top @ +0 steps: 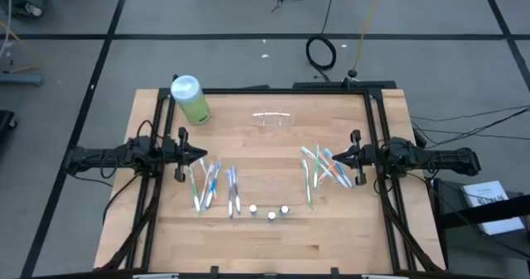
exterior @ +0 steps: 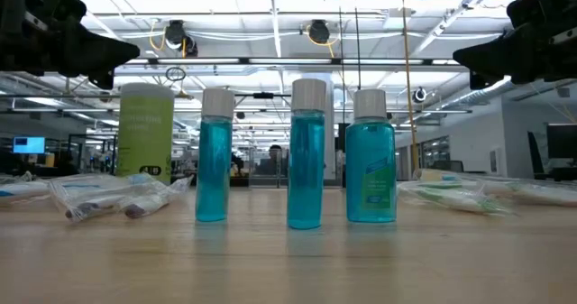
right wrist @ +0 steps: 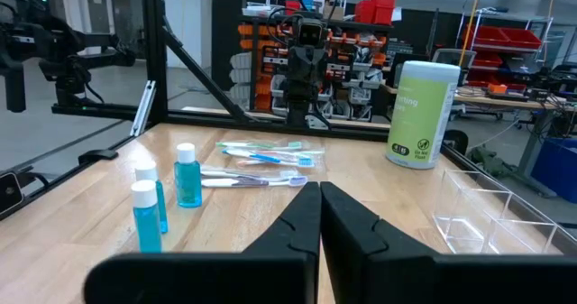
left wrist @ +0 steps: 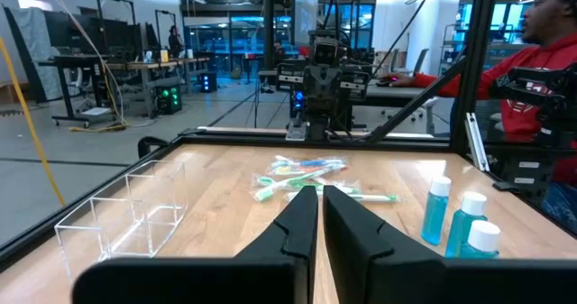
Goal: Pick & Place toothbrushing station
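Holder (top: 272, 120), clear plastic, sits at 12 o'clock on the table (top: 273, 254), toward the far edge, touched by nothing. Green bottle (top: 190, 99) at 10 o'clock, near the far left corner. Three blue bottles (top: 271, 212) in a row at 6 o'clock. Wrapped toothbrushes in two heaps: left heap (top: 213, 188) at 8 o'clock, right heap (top: 323, 168) at 3 o'clock. Left gripper (top: 202, 156) at 9 o'clock, fingers closed, empty. Right gripper (top: 335, 156) at 3 o'clock, fingers closed, empty. Both point inward, well apart from the holder.

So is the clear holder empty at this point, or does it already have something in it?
Empty. The clear holder stands upright with bare see-through compartments; the toothbrushes and blue bottles are still on the table.
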